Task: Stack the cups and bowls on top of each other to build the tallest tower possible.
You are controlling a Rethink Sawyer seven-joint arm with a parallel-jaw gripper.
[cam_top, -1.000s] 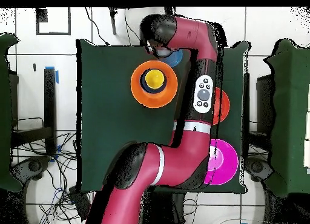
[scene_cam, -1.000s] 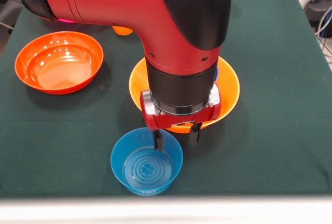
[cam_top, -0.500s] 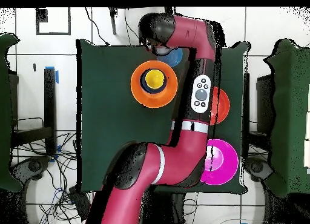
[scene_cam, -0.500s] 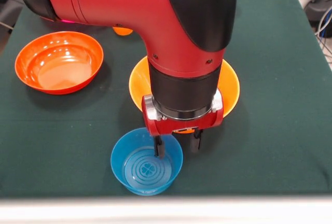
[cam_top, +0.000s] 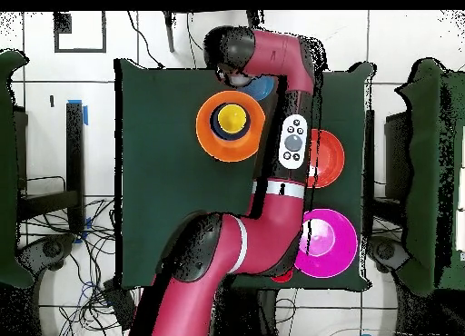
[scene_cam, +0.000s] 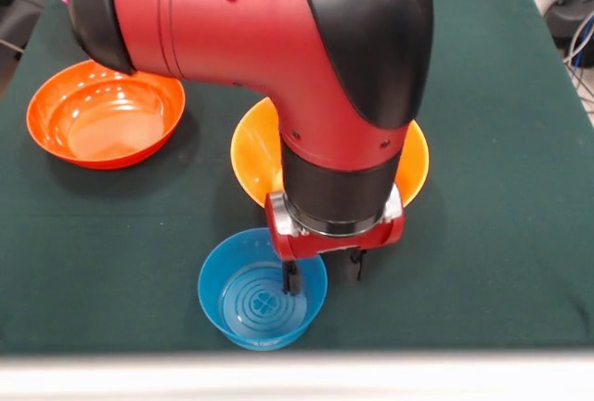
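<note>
One light blue bowl point(scene_cam: 262, 290), near table edge; gripper point(scene_cam: 323, 271) spread, one finger inside the rim, one outside. Risk: a thin pinch could tip or slip the bowl when lifted.

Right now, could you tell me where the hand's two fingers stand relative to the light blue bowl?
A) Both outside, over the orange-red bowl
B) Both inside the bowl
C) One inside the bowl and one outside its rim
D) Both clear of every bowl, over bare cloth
C: in the front view the hand straddles the rim of the light blue bowl, one finger down inside it, the other outside on the cloth side.
</note>
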